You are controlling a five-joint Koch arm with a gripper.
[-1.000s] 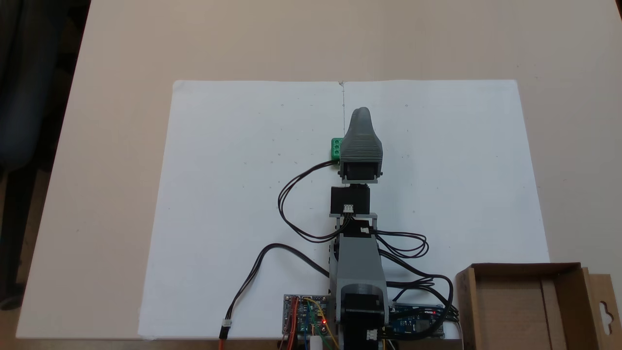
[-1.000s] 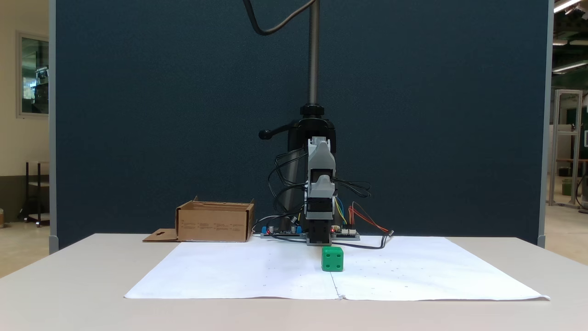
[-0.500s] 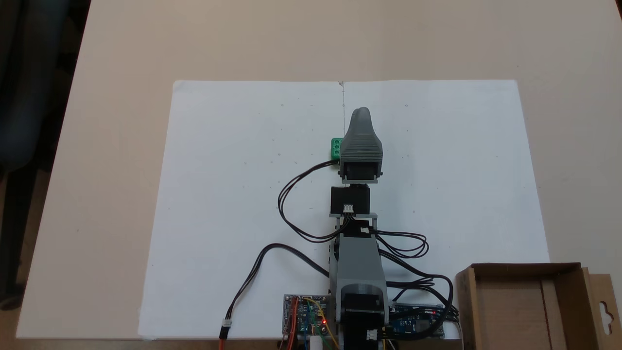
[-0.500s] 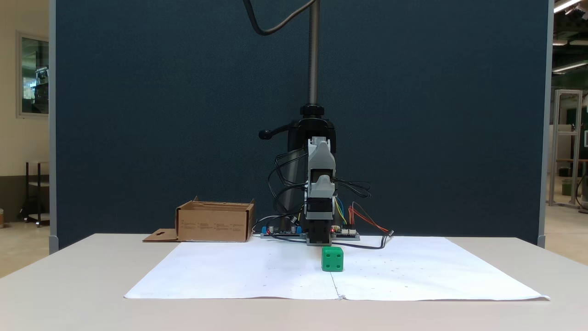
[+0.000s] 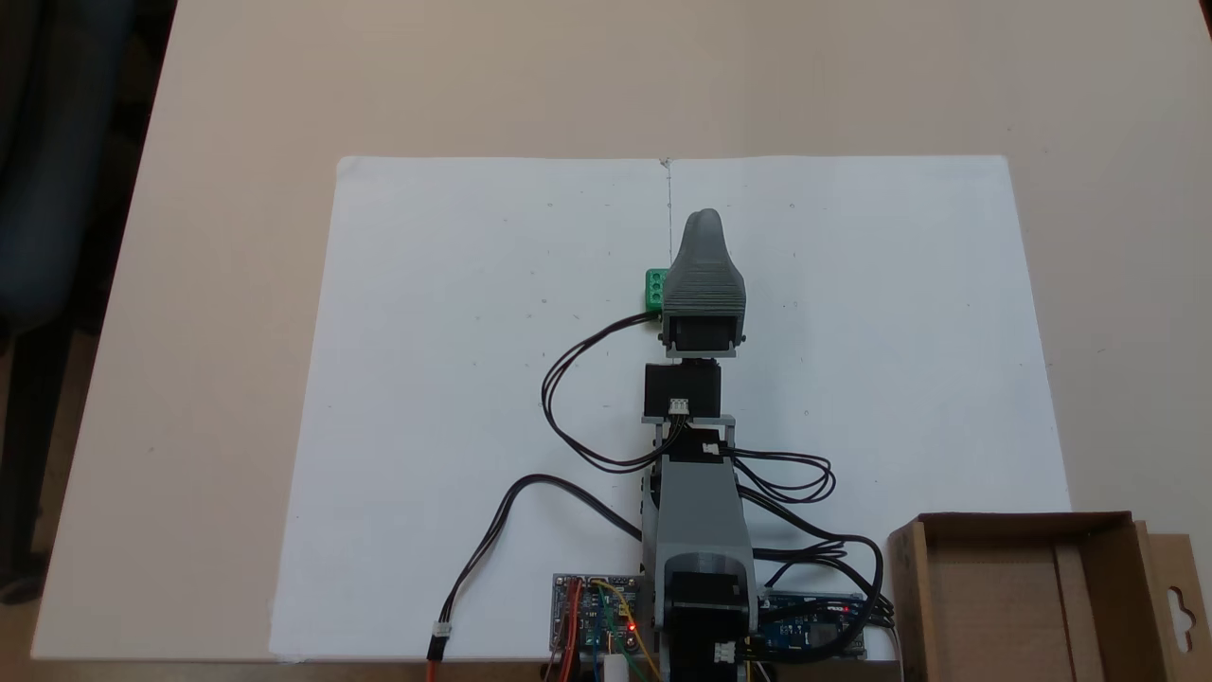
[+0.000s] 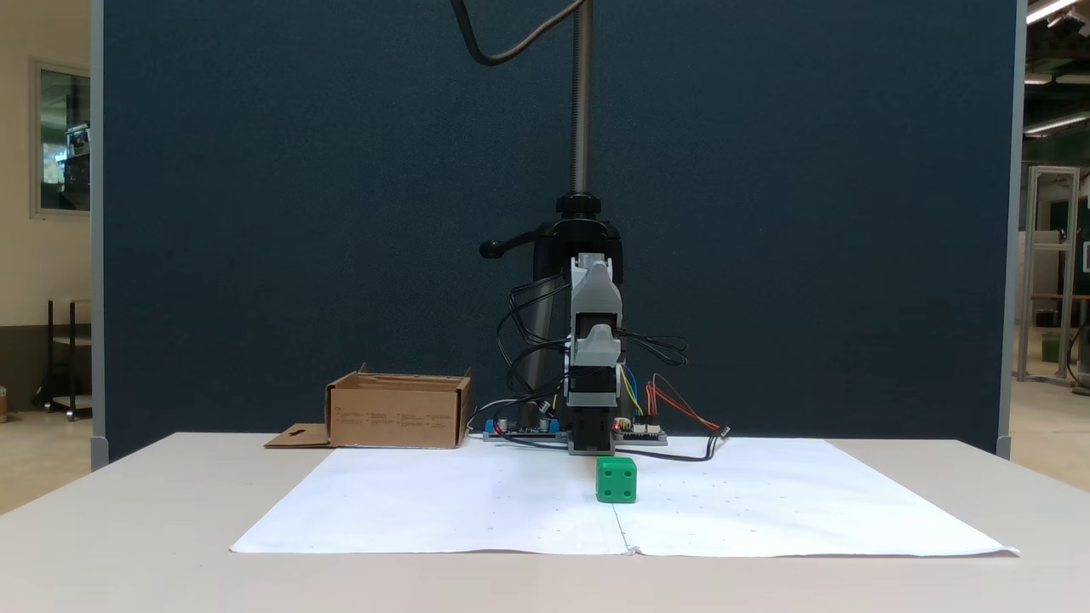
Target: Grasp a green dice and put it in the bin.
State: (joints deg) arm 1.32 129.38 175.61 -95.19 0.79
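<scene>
A front-facing fixed view looks along a pale table [image 6: 128,528]. Nearest, in the lower centre of the frame, a white paper sheet [image 6: 766,511] lies flat. On it, near the middle, sits the green dice [image 6: 616,479], resting on the paper and free of the arm.

Just behind the dice stands the grey arm [image 6: 593,366], folded over with black cables looping beside it. Further back, at centre left, the brown cardboard bin [image 6: 398,410] sits on the table, its flap lying flat to the left. A dark blue partition [image 6: 255,213] closes the background.

From above, the gripper [image 5: 704,227] hangs over the centre of the sheet, its grey shell covering part of the dice [image 5: 653,290], which peeks out at the shell's left edge. I cannot tell how far the jaws are apart; nothing appears held. The bin [image 5: 1023,526] fills the lower right corner, well apart from the dice.
</scene>
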